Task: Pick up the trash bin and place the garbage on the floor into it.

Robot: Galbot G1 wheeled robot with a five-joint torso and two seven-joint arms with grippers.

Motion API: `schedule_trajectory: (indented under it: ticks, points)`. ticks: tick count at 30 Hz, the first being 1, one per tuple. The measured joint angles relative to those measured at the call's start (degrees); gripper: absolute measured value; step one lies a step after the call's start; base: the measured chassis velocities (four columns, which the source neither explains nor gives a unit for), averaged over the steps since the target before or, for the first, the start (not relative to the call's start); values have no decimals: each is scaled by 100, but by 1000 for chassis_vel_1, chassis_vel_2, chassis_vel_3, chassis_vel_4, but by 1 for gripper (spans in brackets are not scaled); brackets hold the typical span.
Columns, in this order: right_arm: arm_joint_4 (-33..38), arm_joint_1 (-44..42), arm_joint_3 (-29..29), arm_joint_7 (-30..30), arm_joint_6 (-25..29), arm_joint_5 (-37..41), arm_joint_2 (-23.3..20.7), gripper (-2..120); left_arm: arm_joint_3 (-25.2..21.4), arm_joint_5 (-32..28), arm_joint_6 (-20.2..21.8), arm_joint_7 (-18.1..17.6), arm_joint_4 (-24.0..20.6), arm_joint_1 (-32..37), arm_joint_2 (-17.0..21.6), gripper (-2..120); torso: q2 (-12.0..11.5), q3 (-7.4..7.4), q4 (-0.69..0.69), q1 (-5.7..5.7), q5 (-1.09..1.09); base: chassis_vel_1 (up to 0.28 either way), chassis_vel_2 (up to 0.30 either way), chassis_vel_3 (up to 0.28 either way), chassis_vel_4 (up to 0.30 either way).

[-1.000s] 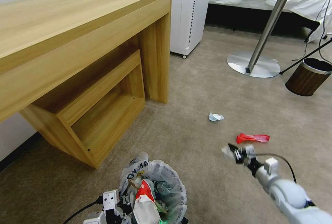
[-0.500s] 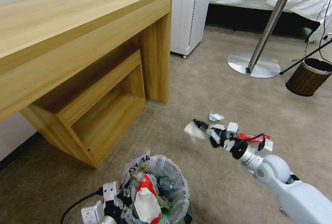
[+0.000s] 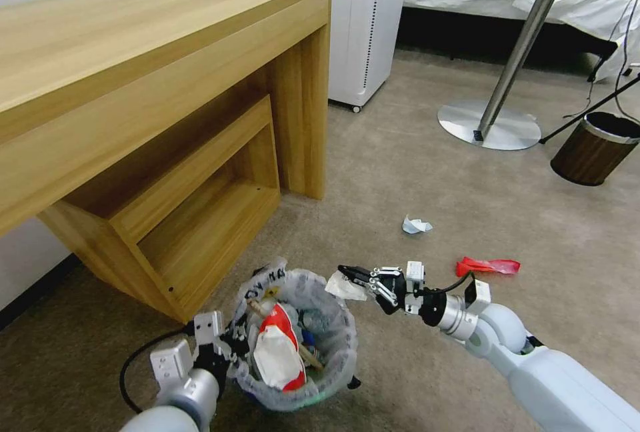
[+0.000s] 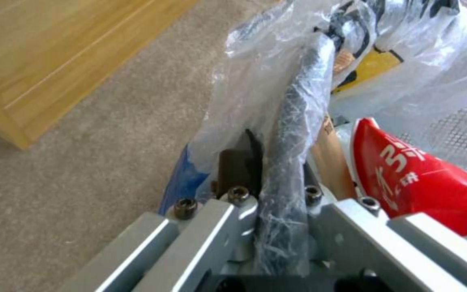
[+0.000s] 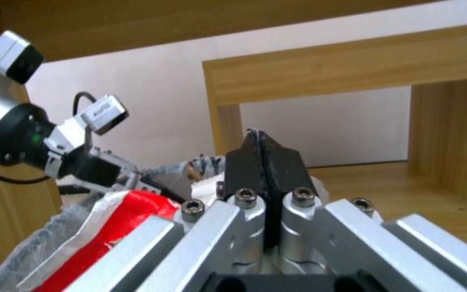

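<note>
Left gripper [image 3: 223, 345] clamped rim of small round bag-lined trash bin [image 3: 293, 345], holding it off beige carpet floor [image 3: 400, 165]; right gripper [image 3: 352, 279] pinched crumpled white paper scrap [image 3: 343, 287] over rim, positioned for dropping in.

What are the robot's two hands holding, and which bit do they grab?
The left gripper clamps the trash bin by its bag-covered rim. The right gripper pinches a white paper scrap by its edge, over the bin.
</note>
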Motion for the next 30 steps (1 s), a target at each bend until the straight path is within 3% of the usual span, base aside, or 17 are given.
schedule_trajectory:
  ticks: [8, 19, 30]
  points:
    - [-515, 435, -378, -2, 53, 48, 252, 0, 302, -735, -157, -232, 254, -730, 520, 0, 0, 0, 0, 0, 2, 0, 0, 0, 0]
    - [-1144, 1048, -1070, 42, 118, 61, 662, 0, 921, -1219, -248, -400, 631, -1612, 636, 0, 0, 0, 0, 0, 2, 0, 0, 0, 0]
    - [-1509, 1222, -1336, 120, 307, -43, 831, 0, 1121, -1415, -313, -465, 789, -1979, 676, 0, 0, -1, 0, 0, 2, 0, 0, 0, 0]
